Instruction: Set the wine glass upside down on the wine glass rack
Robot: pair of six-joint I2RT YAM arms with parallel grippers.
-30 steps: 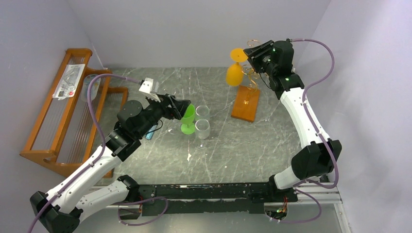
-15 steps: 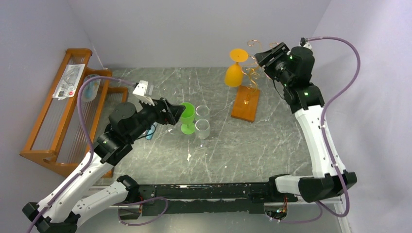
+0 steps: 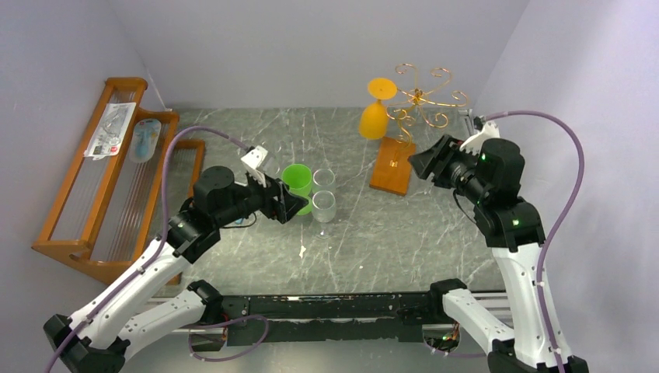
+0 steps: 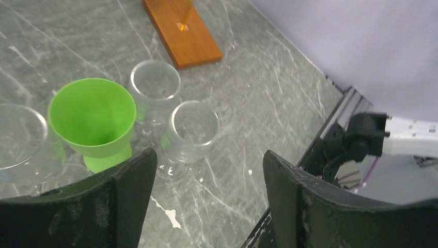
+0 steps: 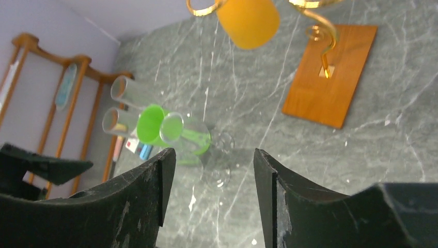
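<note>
Since the orange wine glass (image 3: 374, 116) hangs inverted on the wine glass rack (image 3: 420, 97), we judge that glass done, but not the whole task; right hand (image 3: 416, 162) and left hand (image 3: 291, 203) both parted, empty.

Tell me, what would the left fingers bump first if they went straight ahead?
Probably the nearer clear glass, which stands right in line between the open left fingers. The green glass sits just off to one side.

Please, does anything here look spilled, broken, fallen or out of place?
Nothing stands out. The orange wine glass hangs upside down on the wine glass rack; the green glass and clear glasses stand upright; no spill or breakage shows.
</note>
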